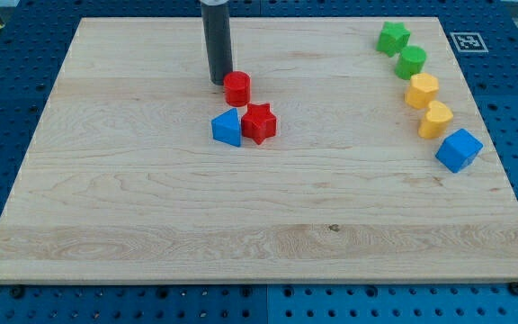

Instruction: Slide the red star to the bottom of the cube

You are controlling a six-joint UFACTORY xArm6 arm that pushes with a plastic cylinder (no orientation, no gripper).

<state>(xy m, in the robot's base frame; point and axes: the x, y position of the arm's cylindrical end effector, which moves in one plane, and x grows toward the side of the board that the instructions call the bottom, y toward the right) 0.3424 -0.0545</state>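
The red star (pixel 259 122) lies left of the board's middle, touching a blue triangle-like block (pixel 227 129) on its left. A red cylinder (pixel 236 88) stands just above them. The blue cube (pixel 459 149) lies far off at the view's right edge of the board. My tip (pixel 218 83) is at the end of the dark rod, just left of the red cylinder and above the red star, close to or touching the cylinder.
Along the right side, from top down, lie a green star (pixel 392 39), a green cylinder (pixel 411 62), a yellow hexagon-like block (pixel 423 91) and a yellow heart-like block (pixel 435 119). The wooden board (pixel 151 225) sits on a blue perforated table.
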